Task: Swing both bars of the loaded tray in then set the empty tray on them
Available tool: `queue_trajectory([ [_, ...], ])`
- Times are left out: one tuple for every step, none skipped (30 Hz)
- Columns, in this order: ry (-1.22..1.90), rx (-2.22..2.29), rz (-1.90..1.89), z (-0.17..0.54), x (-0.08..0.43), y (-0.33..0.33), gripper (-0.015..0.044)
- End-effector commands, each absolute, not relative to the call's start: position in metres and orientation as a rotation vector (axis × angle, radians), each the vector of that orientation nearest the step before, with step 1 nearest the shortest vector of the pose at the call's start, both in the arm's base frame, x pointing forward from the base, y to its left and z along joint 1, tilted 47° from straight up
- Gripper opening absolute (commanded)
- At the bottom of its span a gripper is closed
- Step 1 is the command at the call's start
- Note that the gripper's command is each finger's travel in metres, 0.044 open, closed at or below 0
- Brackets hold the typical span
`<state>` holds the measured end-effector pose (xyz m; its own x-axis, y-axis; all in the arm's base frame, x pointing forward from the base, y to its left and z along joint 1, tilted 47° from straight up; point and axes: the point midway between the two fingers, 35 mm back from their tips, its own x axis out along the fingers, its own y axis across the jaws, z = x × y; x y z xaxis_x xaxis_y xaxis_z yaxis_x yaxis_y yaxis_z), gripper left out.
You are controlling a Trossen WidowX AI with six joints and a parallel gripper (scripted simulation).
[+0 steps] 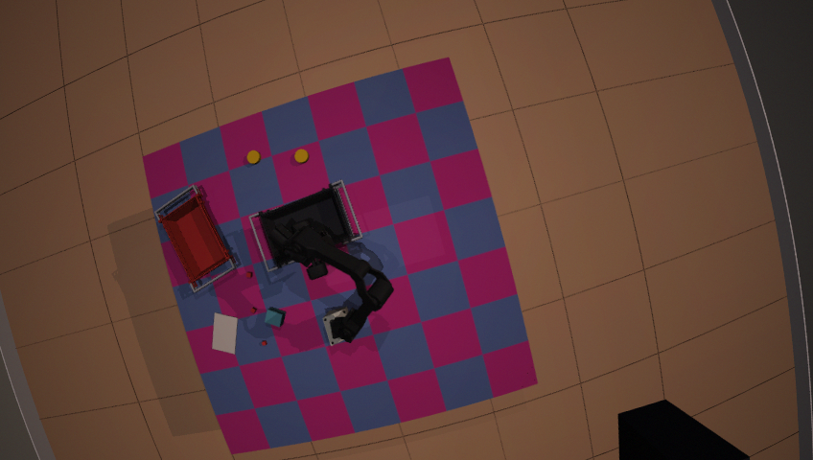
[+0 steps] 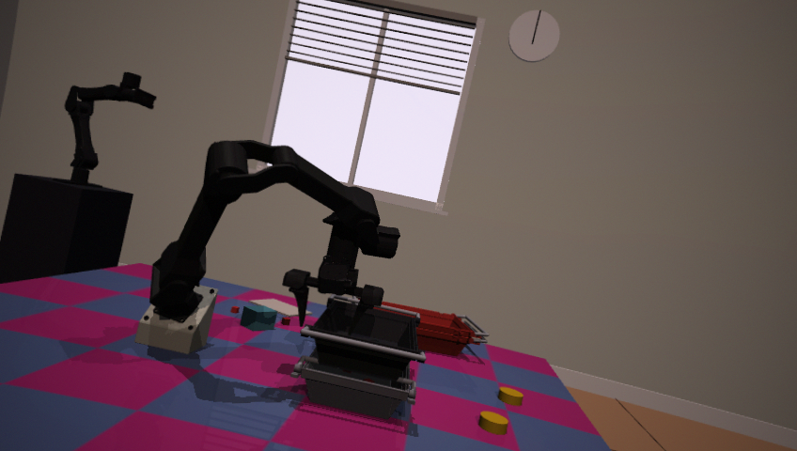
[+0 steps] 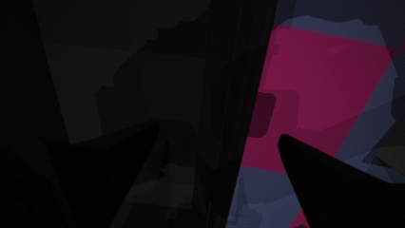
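The black tray (image 1: 320,214) (image 2: 357,358) (image 3: 225,102) sits stacked over the lower grey tray (image 2: 351,394) and looks about level. Its wire bars (image 1: 261,248) (image 2: 363,343) stick out past its ends. A speck of red load (image 2: 367,381) shows in the gap between the trays. The lower tray's own bars are mostly hidden under the upper one, so how they carry it cannot be seen clearly. My gripper (image 2: 327,328) (image 3: 218,132) is wide open, one finger inside the black tray and one outside its long wall, holding nothing.
A red tray (image 1: 199,241) (image 2: 442,334) with wire bars stands beside the stack. Small red blocks (image 1: 249,274) (image 2: 286,320), a teal block (image 1: 274,317) (image 2: 257,318) and a white plate (image 1: 224,333) lie near my base. Two yellow discs (image 1: 253,156) (image 1: 301,155) lie beyond the stack.
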<state>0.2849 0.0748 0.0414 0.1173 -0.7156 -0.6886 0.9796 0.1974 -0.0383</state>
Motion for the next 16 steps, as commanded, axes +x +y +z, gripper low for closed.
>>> queue_trajectory([
  [0.665, 0.505, -1.301, 0.056, 0.286, 0.094, 0.0440],
  [0.667, 0.505, -1.299, 0.060, 0.286, 0.099, 0.0440],
  [0.668, 0.505, -1.296, 0.064, 0.285, 0.103, 0.0440],
  [0.669, 0.506, -1.294, 0.068, 0.285, 0.107, 0.0440],
  [0.670, 0.506, -1.292, 0.072, 0.284, 0.111, 0.0440],
  [0.671, 0.505, -1.290, 0.076, 0.283, 0.115, 0.0440],
  [0.672, 0.505, -1.287, 0.080, 0.282, 0.119, 0.0440],
  [0.673, 0.505, -1.285, 0.084, 0.281, 0.123, 0.0440],
  [0.674, 0.505, -1.283, 0.089, 0.279, 0.127, 0.0440],
  [0.675, 0.505, -1.281, 0.093, 0.278, 0.131, 0.0440],
  [0.676, 0.504, -1.279, 0.097, 0.277, 0.135, 0.0440],
  [0.677, 0.504, -1.278, 0.101, 0.275, 0.139, 0.0440],
  [0.677, 0.504, -1.276, 0.105, 0.274, 0.142, 0.0440],
  [0.677, 0.503, -1.275, 0.107, 0.273, 0.143, 0.0440],
  [0.677, 0.503, -1.275, 0.108, 0.272, 0.144, 0.0440],
  [0.677, 0.503, -1.275, 0.108, 0.272, 0.144, 0.0440],
])
